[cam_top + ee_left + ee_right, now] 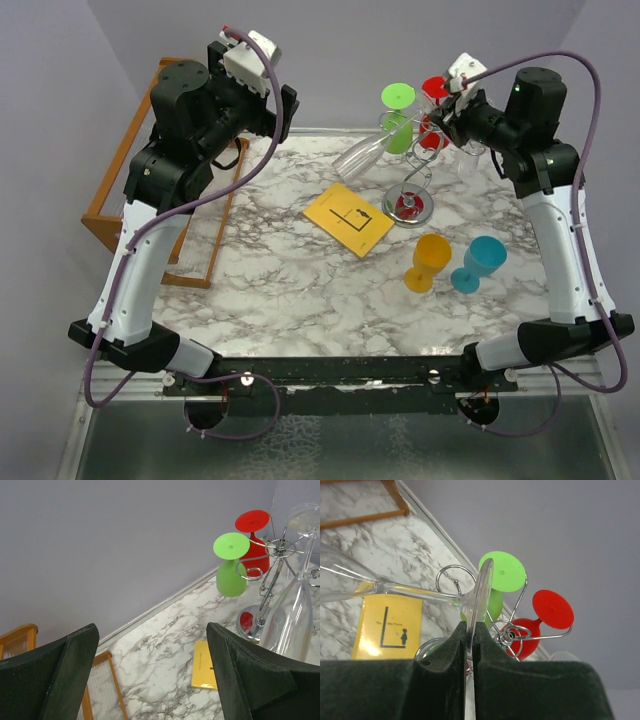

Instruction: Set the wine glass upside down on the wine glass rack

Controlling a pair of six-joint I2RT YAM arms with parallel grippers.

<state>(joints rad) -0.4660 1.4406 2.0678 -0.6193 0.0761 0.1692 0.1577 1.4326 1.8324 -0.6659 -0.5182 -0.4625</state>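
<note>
A clear wine glass (365,155) hangs tilted in the air, bowl towards the left, beside the silver wire rack (409,206). My right gripper (448,115) is shut on the edge of its round foot (481,595), with the stem (405,591) running off to the left. The rack's wire hub (512,635) is just right of the fingertips. A green glass (398,115) and a red glass (435,95) hang upside down on the rack. My left gripper (285,110) is open and empty, raised at the back left; its wrist view shows the clear glass (292,615) and the rack (280,547).
A yellow card (350,218) lies on the marble table left of the rack base. An orange glass (430,262) and a blue glass (480,262) stand upright in front of the rack. An orange-brown wooden rack (120,190) sits at the table's left edge.
</note>
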